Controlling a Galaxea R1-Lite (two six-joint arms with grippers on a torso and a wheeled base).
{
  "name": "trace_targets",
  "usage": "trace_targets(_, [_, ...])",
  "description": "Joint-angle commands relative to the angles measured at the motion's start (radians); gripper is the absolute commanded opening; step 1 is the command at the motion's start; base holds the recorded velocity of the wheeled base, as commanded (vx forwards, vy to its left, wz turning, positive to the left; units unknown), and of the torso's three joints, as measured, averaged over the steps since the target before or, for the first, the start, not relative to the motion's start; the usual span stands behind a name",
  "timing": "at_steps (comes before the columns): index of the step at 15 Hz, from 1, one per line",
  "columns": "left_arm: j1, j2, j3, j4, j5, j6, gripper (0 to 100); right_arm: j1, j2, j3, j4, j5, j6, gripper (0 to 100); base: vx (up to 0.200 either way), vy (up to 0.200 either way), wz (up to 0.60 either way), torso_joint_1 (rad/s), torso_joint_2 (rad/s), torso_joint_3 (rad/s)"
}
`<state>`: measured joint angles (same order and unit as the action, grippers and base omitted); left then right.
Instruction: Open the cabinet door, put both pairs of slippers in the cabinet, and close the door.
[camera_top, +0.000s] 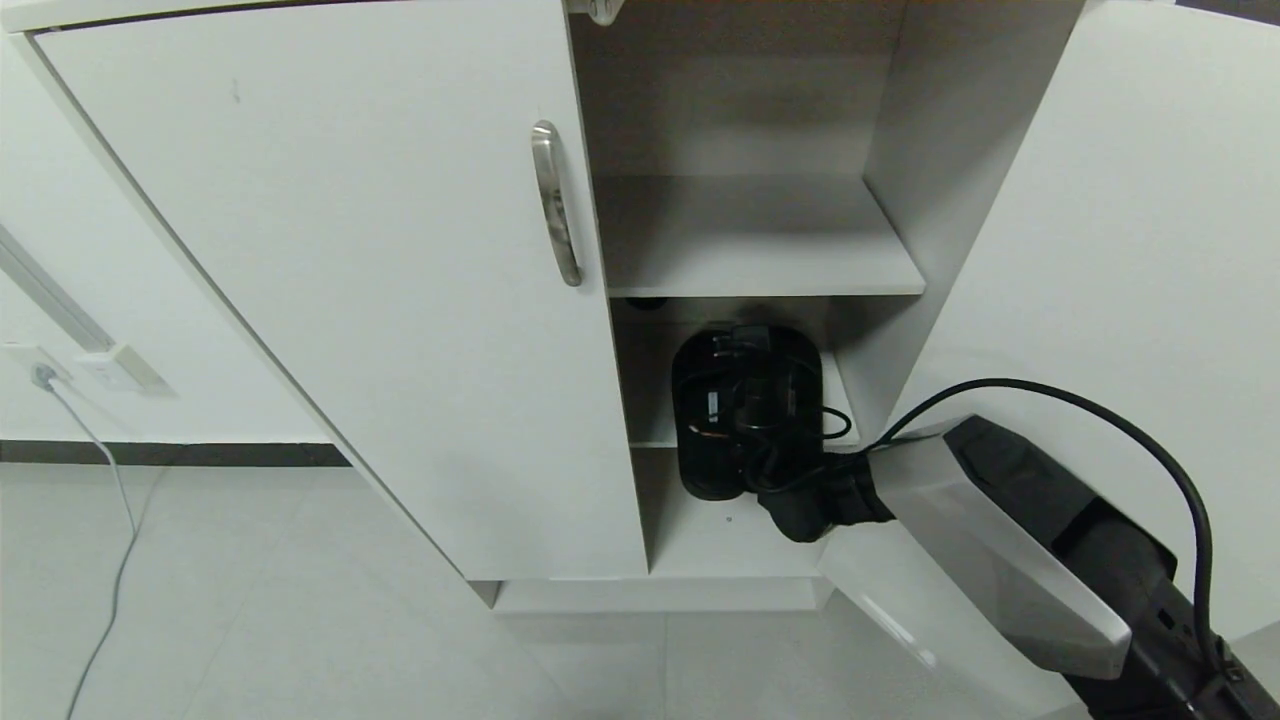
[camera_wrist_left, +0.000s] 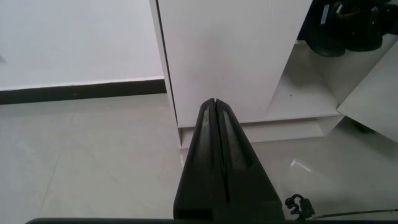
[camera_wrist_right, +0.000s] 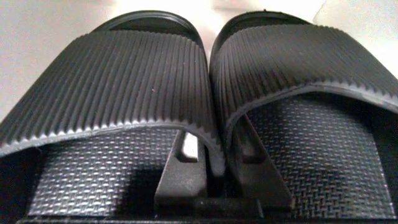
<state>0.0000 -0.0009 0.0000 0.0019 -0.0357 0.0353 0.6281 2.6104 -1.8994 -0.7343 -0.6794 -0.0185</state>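
A pair of black ribbed slippers (camera_top: 700, 450) sits side by side in the lower compartment of the white cabinet (camera_top: 750, 240). My right gripper (camera_top: 750, 400) reaches into that compartment from the front. In the right wrist view its fingers (camera_wrist_right: 186, 171) pinch the two inner strap edges of the slippers (camera_wrist_right: 124, 81) together, so the right gripper (camera_wrist_right: 217, 165) is shut on the pair. My left gripper (camera_wrist_left: 214, 102) is shut and empty, low above the floor in front of the cabinet's base. The slippers (camera_wrist_left: 348, 25) show beyond it.
The cabinet's left door (camera_top: 350, 280) is closed, with a metal handle (camera_top: 556, 203). The right door (camera_top: 1130, 250) stands swung open beside my right arm. The upper shelf is bare. A wall socket with a cable (camera_top: 40, 375) is at the far left, above tiled floor (camera_top: 250, 620).
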Motion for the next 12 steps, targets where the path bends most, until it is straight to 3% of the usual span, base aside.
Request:
trace_targets(1, [0.000,0.001,0.000,0.000,0.000,0.000,0,-0.036,0.049,-0.101,0.056,0.018,0.006,0,0.000,0.000,0.00,0.000,0.00,0.000])
trace_targets(6, [0.000,0.001,0.000,0.000,0.000,0.001,0,-0.050,0.048,-0.101,0.052,0.029,0.012,0,0.000,0.000,0.00,0.000,0.00,0.000])
trace_targets(9, [0.000,0.001,0.000,0.000,0.022,0.001,0,-0.048,0.046,-0.101,0.047,0.027,0.022,0,0.200,0.000,0.00,0.001,0.00,-0.001])
trace_targets(12, [0.000,0.001,0.000,0.000,0.022,-0.003,0,-0.042,0.046,-0.101,0.024,0.024,0.022,0,0.000,0.000,0.00,0.000,0.00,0.000])
